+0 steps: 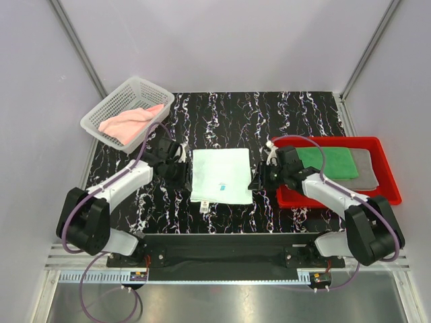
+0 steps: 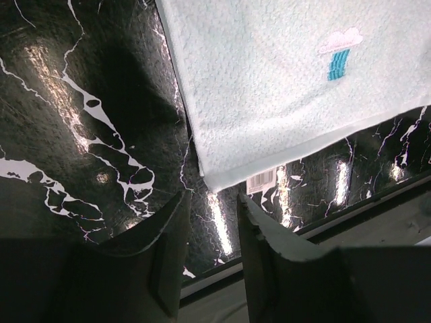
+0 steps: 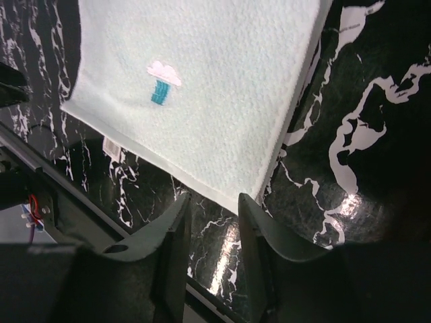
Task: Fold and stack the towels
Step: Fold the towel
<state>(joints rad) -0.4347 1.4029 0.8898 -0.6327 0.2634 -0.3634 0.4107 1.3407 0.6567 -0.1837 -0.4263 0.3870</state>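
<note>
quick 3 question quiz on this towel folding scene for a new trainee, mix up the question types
1. True or false: the left claw and the right claw are both open and hold nothing.
2. Where does the pink towel lie? A) in the red tray B) in the white mesh basket C) on the bare table
3. Which two towels lie in the red tray?

Key: 1 true. 2 B. 3 the green towel and the grey towel.
</note>
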